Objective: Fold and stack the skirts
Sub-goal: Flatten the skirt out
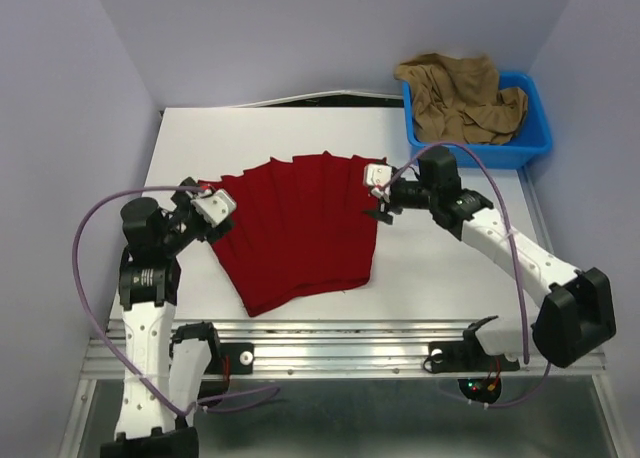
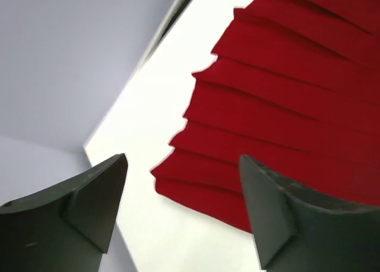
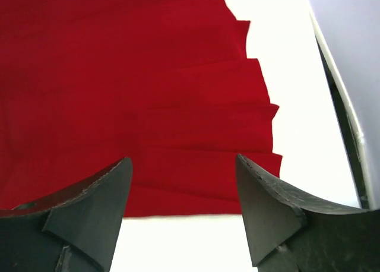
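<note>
Soft, even light from above fills the overhead view, bright and almost shadowless, with only a thin dark line under the lower hem of the red skirt (image 1: 300,228). In both wrist views the white table (image 2: 154,111) is blown out to featureless glare. The cloth's creases look slightly soft there, and the dark fingers (image 2: 89,201) along the bottom edge are underexposed.

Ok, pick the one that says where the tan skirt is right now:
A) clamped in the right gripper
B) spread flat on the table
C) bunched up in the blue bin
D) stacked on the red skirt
C: in the top view the tan skirt sits crumpled inside the blue bin, apart from the red skirt and both arms.
</note>
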You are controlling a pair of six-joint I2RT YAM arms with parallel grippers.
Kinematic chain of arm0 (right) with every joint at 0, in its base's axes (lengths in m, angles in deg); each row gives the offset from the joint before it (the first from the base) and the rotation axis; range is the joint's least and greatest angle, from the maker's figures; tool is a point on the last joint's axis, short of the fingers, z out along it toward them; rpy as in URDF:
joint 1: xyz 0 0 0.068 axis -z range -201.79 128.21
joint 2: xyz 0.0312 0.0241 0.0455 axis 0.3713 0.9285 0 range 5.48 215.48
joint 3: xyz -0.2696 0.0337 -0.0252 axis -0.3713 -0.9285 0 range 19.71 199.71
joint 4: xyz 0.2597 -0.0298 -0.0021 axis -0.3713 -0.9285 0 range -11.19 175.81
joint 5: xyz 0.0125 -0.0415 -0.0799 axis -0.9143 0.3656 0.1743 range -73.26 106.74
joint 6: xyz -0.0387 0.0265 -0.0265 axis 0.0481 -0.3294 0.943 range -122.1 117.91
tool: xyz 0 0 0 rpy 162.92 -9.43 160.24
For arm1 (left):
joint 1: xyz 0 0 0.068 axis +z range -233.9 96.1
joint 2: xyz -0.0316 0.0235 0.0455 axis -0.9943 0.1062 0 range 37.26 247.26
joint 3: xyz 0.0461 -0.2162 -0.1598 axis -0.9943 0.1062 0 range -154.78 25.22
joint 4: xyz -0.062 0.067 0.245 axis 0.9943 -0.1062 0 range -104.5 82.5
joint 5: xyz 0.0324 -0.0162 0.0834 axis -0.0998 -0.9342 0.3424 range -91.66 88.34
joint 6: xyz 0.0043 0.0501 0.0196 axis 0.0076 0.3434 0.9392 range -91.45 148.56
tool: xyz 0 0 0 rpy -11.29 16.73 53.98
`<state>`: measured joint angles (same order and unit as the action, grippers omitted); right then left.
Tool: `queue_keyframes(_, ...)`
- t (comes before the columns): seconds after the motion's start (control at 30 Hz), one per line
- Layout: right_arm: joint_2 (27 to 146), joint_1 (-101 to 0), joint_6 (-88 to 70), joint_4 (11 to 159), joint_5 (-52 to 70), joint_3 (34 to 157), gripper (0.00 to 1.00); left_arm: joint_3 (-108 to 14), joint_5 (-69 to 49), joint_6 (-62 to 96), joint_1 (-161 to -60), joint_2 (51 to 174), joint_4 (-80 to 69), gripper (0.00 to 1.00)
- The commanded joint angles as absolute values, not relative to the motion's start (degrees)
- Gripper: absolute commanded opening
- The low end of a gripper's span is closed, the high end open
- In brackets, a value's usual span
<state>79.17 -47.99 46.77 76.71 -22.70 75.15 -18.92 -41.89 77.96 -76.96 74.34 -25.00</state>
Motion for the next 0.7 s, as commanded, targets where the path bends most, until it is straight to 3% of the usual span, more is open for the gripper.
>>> queue_keyframes(0.0,89.39,-47.81,32.21,73.87,-18.51,86.83,0.73,-23.97,-29.72,58.39,-76.52,88.37,-22.88,0.72)
queue_keyframes(0.13,102.14,-48.34,26.84,66.49,-15.27,98.17,0.60,-34.00,-23.19,44.22,-72.93,109.53,-26.99,0.71)
queue_keyframes(0.43,116.65,-48.34,27.52,68.51,-1.82,100.83,0.52,-38.76,-16.16,32.16,-66.85,128.47,-23.31,0.72)
queue_keyframes(0.67,119.04,-48.34,31.65,66.30,4.69,96.27,0.50,-40.87,-26.25,29.27,-67.20,138.32,-21.83,0.74)
